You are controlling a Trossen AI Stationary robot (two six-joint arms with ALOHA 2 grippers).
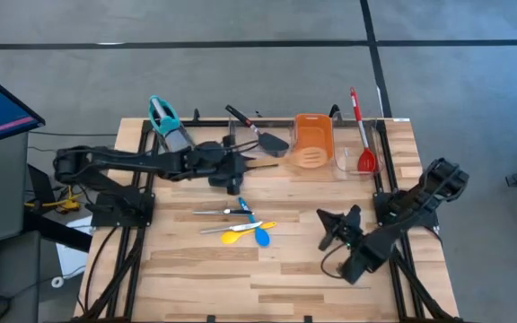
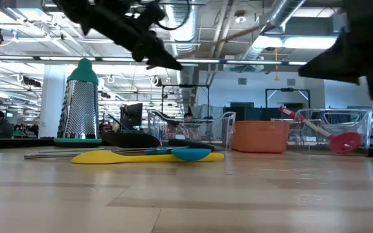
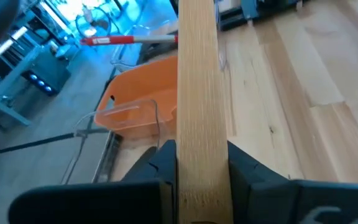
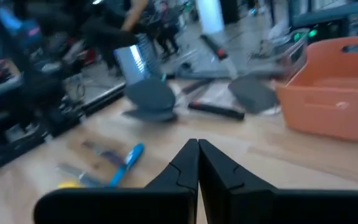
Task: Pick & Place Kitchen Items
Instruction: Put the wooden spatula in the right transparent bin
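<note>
— While the left gripper [image 3: 197,163] clamps that wooden spoon [image 3: 197,81], how much of the job would you call done?

— Part of it, I'd judge. From above, the spoon's slotted head [image 1: 310,158] hangs over the orange tub's front edge, out ahead of the jaws, and the handle runs straight back between the two fingers, which press on both its sides. So that one is being delivered, not yet let go.

— And the red spoon [image 1: 362,144]?

— It lies in the clear tray [image 1: 342,162] just beyond the tub, on the far side from the left jaws. I'd count it as placed.

— What's left?

— Quite a bit. The small blue spoon [image 1: 260,235] and yellow spoon [image 1: 239,235] lie together on bare wood, between the two grippers, with the silver knives [image 1: 223,212] touching or nearly touching them. The black spatula [image 1: 257,133] sits beside the left arm's wrist, behind its fingertips, near the tub. A dark grey scoop [image 4: 149,99] shows ahead of the right jaws, well apart from them.

— The right gripper [image 4: 197,158]?

— Moving, fingers pressed together on nothing, hanging over the table's right part with the small spoons off ahead of its tips.

— And that grater [image 1: 169,121]?

— Standing at the back edge, behind the left arm. Whether it counts, I can't say.
</note>
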